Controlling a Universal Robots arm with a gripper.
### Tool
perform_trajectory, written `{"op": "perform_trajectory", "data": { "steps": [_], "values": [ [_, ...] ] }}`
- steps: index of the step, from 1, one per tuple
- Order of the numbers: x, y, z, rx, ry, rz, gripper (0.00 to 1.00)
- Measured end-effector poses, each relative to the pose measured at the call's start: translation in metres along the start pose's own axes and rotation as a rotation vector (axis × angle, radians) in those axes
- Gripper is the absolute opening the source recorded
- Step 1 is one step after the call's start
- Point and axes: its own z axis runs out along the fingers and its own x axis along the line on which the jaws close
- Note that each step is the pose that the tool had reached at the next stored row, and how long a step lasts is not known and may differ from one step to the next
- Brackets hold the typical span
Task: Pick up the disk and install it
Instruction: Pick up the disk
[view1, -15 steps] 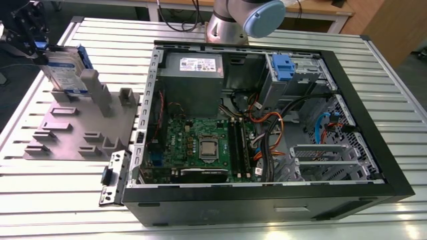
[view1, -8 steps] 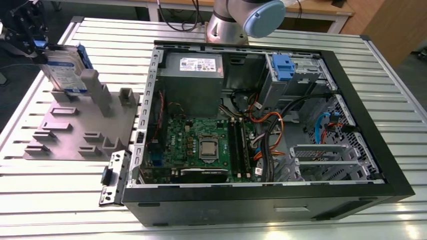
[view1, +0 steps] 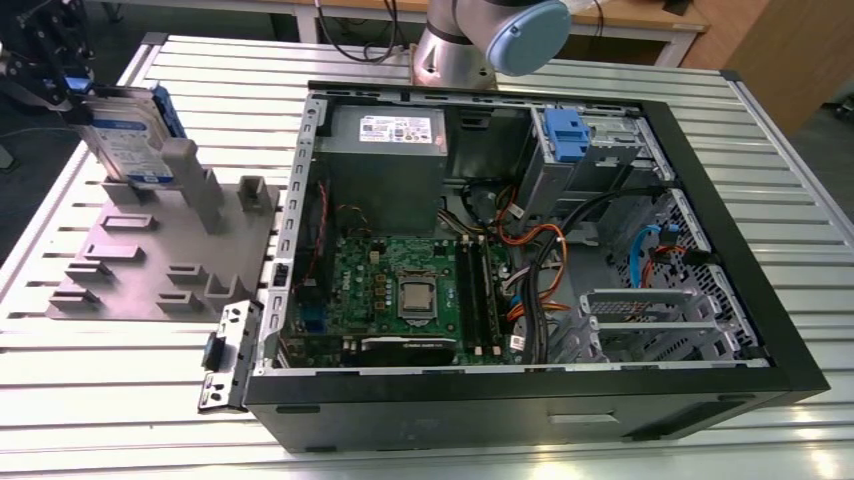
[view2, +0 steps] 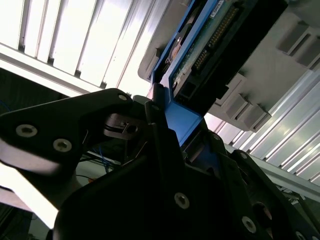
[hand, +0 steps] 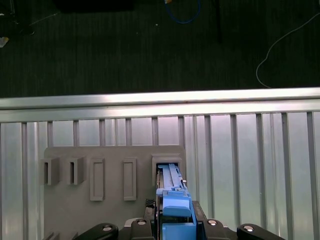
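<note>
The disk, a silver drive with a white-and-blue label in a blue carrier, stands on edge in a slot of the grey fixture at the exterior view's left. My black gripper is at its top end, shut on the blue carrier. In the first wrist view the blue carrier of the disk runs from between the fingers of the gripper down into the fixture's slot. The second wrist view shows the disk with its circuit board side and a black finger pressed against the blue frame.
An open black computer case lies on the slatted metal table, with motherboard, power supply and a drive cage with a blue tab at its far end. The arm's base stands behind the case. The table edge lies beyond the fixture.
</note>
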Motion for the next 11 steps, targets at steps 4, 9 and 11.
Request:
{"op": "perform_trajectory", "data": {
  "steps": [4,9,11],
  "values": [
    [0.0,0.0,-0.0004,-0.0002,0.0001,0.0,0.37],
    [0.0,0.0001,-0.0027,-0.0003,0.0002,0.0,0.37],
    [0.0,0.0,-0.0033,0.0,0.0,0.0,0.37]
  ]
}}
